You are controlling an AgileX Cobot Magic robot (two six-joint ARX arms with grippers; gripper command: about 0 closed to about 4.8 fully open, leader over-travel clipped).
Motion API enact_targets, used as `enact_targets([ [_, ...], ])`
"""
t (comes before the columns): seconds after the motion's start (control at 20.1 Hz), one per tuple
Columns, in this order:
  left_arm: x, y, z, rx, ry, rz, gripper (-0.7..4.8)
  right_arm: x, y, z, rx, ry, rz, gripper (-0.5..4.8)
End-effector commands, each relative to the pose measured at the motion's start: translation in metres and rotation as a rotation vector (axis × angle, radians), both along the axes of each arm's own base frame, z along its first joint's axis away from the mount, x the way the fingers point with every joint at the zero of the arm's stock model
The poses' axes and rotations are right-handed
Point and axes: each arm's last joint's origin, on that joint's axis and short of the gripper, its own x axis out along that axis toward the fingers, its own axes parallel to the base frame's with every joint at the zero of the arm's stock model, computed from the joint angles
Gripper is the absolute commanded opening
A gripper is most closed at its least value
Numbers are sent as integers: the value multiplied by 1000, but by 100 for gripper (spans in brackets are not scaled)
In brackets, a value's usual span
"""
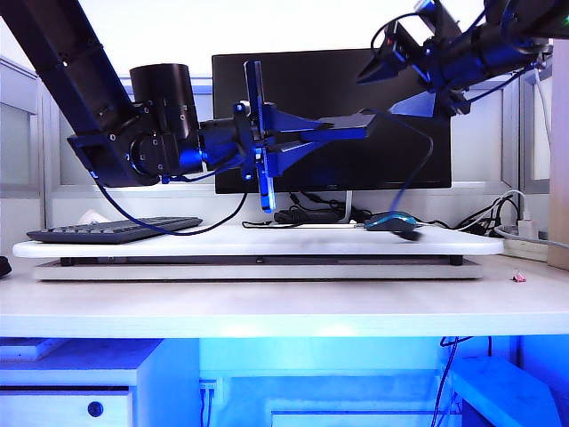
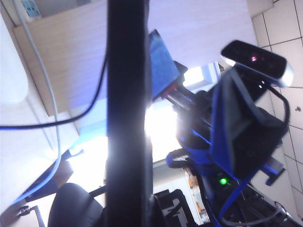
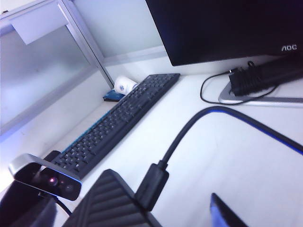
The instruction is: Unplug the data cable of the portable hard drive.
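My left gripper [image 1: 366,124] reaches in level from the left and is shut on the portable hard drive [image 3: 106,203], a dark ribbed slab held above the desk. The left wrist view shows the drive [image 2: 125,94] edge-on, as a dark band between the jaws. The data cable's plug [image 3: 151,185] sits in the drive's edge. Its black cord [image 3: 227,113] arcs away and hangs down toward the desk [image 1: 432,147]. My right gripper [image 1: 400,93] comes down from the upper right, open, around the plug without touching it. One blue finger [image 3: 222,213] shows beside the plug, with a clear gap.
A black keyboard [image 1: 116,231] lies at the left of the raised white board [image 1: 258,245]. A blue-black mouse [image 1: 391,221] lies at its right. The monitor [image 1: 329,107] stands behind, with a black power brick [image 3: 255,78] on its foot. White cords [image 1: 516,213] trail at far right.
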Motion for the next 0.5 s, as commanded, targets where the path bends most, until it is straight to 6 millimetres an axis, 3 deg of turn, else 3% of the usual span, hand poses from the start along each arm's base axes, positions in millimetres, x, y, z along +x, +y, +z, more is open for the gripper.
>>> enact_targets([
  [0.05,-2,0,12,-39,-67,-9,-5,2,1,0,5,-15,11,417],
  [0.15,-3,-3,16,-47,-78,-22,-5,5,4,-3,36,-25,23,416],
  [0.25,-5,-6,16,-45,-79,-36,-5,5,4,-1,48,-43,24,357],
  [0.5,-8,-11,16,-47,-83,-47,-5,11,5,-3,55,-26,34,344],
])
